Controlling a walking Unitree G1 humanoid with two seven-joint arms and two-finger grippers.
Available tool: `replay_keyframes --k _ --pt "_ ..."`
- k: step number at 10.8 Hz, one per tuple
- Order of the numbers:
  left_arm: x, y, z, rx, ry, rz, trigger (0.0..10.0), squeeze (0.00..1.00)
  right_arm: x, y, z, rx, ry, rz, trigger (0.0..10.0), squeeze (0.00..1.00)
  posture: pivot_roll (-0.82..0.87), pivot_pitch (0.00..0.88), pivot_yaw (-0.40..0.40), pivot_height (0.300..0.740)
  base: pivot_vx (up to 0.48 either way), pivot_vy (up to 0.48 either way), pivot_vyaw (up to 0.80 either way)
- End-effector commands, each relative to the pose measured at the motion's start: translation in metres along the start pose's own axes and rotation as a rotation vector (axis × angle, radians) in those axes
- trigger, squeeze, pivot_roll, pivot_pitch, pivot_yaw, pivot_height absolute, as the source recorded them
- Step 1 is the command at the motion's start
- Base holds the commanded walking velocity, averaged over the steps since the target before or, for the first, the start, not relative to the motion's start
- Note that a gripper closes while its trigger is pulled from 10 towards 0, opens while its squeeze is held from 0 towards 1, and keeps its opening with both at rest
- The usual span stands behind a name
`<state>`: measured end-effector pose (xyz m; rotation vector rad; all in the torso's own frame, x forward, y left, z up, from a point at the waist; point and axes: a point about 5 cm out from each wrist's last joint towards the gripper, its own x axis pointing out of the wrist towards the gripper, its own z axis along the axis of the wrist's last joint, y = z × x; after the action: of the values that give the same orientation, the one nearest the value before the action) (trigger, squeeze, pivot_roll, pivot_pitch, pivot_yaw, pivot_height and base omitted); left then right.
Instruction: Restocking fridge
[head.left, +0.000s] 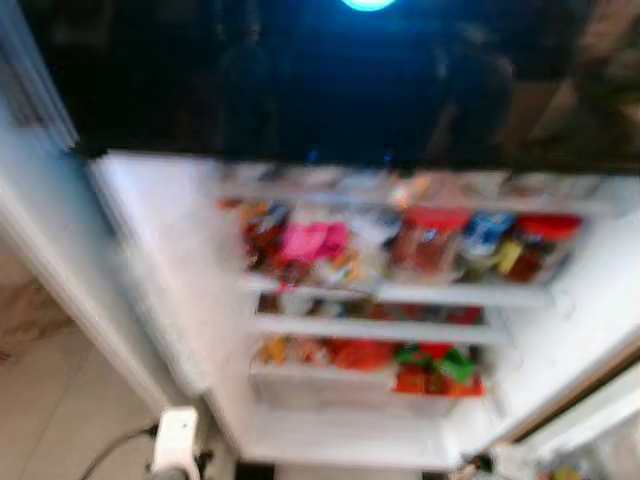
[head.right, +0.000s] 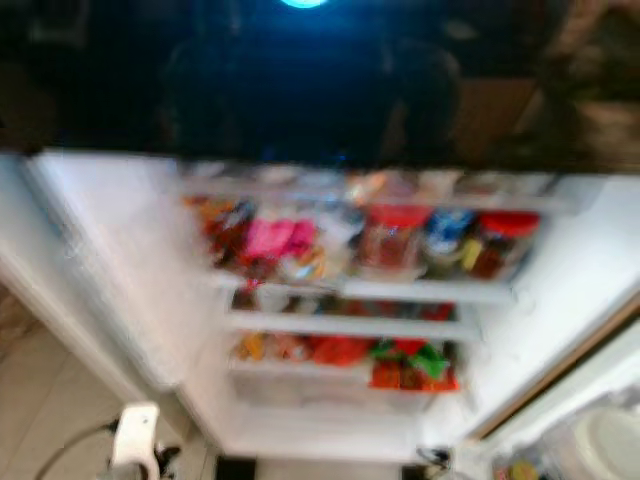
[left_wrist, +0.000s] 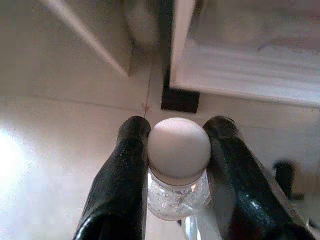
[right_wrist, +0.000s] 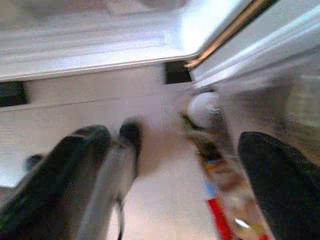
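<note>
The fridge (head.left: 180, 260) stands open before me, blurred. Its upper shelf (head.left: 400, 292) carries a pink packet (head.left: 310, 240) and red-lidded jars (head.left: 430, 235). Red and green packets (head.left: 430, 365) fill the lower shelf. My left gripper (left_wrist: 177, 140) is shut on the neck of a clear bottle with a white cap (left_wrist: 179, 150), low over the floor by the fridge's foot. My left wrist's white housing (head.left: 175, 440) shows at the bottom left of the left eye view. My right gripper (right_wrist: 170, 165) is open, its fingers (right_wrist: 65, 170) wide apart, with nothing between them.
A glossy black panel (head.left: 320, 80) with a blue light (head.left: 368, 4) sits above the shelves. The open white door (head.left: 40, 200) stands at my right. Pale floor tiles (left_wrist: 60, 140) lie below. Blurred items, one with a white cap (right_wrist: 205, 110), sit low at my right.
</note>
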<state>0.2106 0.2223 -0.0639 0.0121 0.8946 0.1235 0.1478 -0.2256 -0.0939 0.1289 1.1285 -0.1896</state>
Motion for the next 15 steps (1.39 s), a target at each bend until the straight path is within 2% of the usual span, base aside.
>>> replay_keyframes --k 1,11,12,15 --pt "0.0002 -0.0078 -0.0045 0.012 0.024 -0.028 10.0 0.0 -0.0027 -0.0197 0.0094 -0.008 -0.031 -0.064 10.0 0.0 0.12 0.0 -0.038 0.74 0.0 0.0 0.0" --pt "-0.0001 -0.0085 -0.0069 0.011 0.038 -0.047 10.0 0.0 -0.0028 -0.0191 0.0086 -0.015 -0.036 -0.056 10.0 0.0 0.12 0.0 -0.035 0.74 0.0 0.0 0.0" --pt "-0.0001 -0.0083 -0.0068 0.013 0.037 -0.049 10.0 0.0 -0.0028 -0.0184 0.0097 -0.066 -0.032 -0.036 10.0 0.0 0.12 0.0 -0.035 0.74 0.0 0.0 0.0" --pt "0.0 -0.0083 -0.0058 0.015 0.034 -0.051 10.0 0.0 -0.0027 -0.0178 0.0117 -0.093 -0.039 -0.026 10.0 0.0 0.12 0.0 -0.037 0.74 0.0 0.0 0.0"
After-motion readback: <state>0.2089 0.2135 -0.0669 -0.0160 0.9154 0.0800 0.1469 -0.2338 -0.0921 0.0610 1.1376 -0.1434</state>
